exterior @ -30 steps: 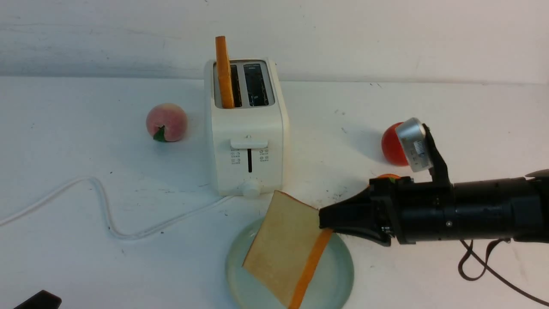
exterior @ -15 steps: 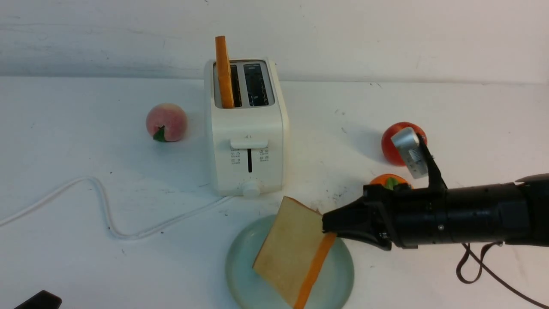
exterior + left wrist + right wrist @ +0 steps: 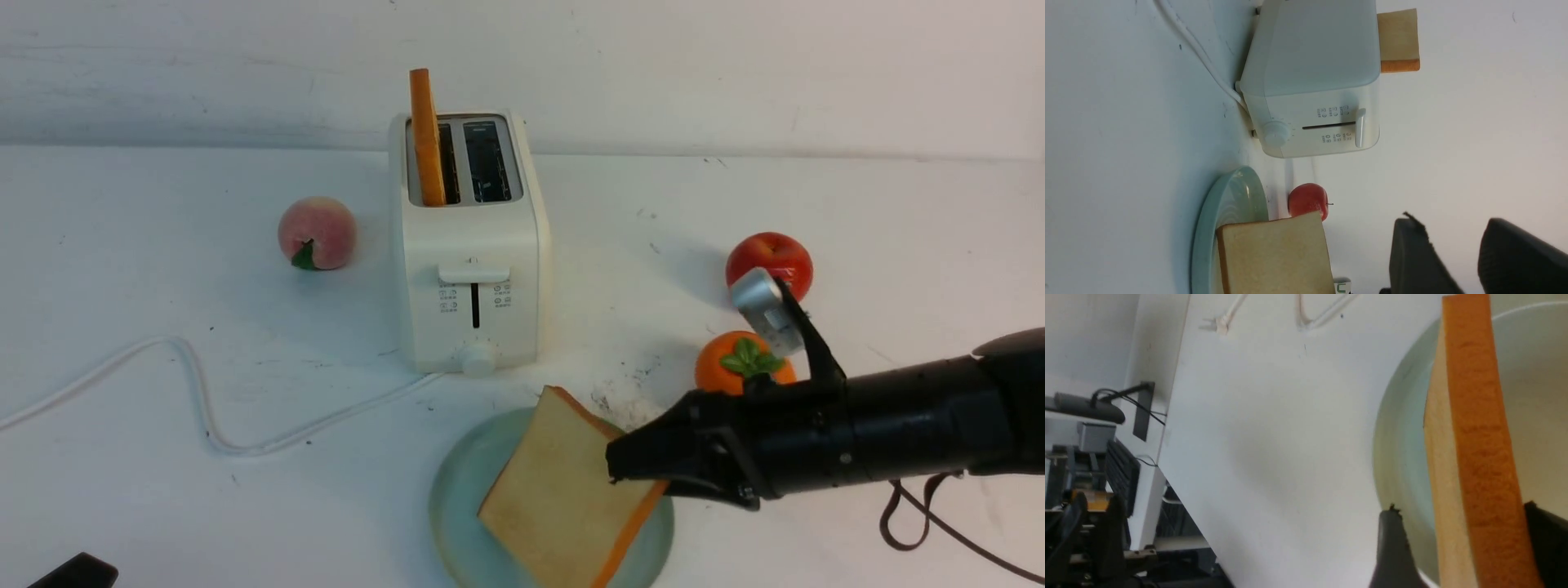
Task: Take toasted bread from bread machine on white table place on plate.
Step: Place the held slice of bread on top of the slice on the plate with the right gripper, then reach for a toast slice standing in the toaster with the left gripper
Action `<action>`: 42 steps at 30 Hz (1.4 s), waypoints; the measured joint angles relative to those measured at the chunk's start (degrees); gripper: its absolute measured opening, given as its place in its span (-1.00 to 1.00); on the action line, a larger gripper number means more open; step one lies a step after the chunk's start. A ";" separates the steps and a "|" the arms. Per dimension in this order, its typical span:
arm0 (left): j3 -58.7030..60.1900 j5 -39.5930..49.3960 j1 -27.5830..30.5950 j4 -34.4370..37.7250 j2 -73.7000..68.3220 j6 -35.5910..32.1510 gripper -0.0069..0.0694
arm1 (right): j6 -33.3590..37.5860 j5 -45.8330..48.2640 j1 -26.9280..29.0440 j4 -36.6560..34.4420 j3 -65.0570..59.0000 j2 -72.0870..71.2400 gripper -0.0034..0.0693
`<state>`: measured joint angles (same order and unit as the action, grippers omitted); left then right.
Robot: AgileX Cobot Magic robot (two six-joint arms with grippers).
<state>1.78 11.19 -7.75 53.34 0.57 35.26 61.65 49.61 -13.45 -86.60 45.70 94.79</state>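
We see the leaning slice [image 3: 563, 490] low in the centre of the front view, its tan face turned up and to the left, its orange crust along the lower right edge. Its left part rests in the plate [image 3: 457, 510], a pale teal dish at the bottom centre. Its right edge stands higher, at the tips of the right end effector [image 3: 624, 467]. That end effector reaches in from the right of the frame on a black arm lying almost level. In the right wrist view its two fingers flank the crust edge, spread wider than the slice is thick. A strip of plate shows between one finger and the bread face, and the other finger sits right at the crust. We read it as open rather than clamped.

The standing slice [image 3: 426, 139] is upright in the left slot of the toaster [image 3: 490, 237], at the upper centre, above the plate in the frame. The toaster's lever sits at the top of its track. A cord [image 3: 245, 450] snakes toward the left edge across the worktop [image 3: 122, 261].

A peach [image 3: 317, 233] lies left of the toaster. At the right are a red apple [image 3: 771, 261] and, below it, an orange fruit [image 3: 735, 371] with a green leaf, just above the black arm.

The left end effector [image 3: 1449, 228] fills the lower right of the left wrist view. Its two dark fingers stand apart with pale background between them, so it is open, and it is well apart from the toaster.
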 joint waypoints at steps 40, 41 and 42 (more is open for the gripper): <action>-10.48 6.49 0.00 0.69 0.00 -6.23 -0.70 | -12.96 7.77 0.00 31.59 21.04 -7.37 -0.86; -12.55 8.24 0.00 0.69 0.00 -7.83 -0.81 | -15.79 8.91 0.00 34.43 22.30 -8.88 -0.92; -12.96 8.63 0.00 0.62 0.00 -8.06 -0.83 | -16.25 9.09 0.00 34.90 22.49 -9.20 -0.93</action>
<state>-11.18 19.82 -7.75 53.96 0.57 27.20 45.40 58.69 -13.45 -51.70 68.20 85.59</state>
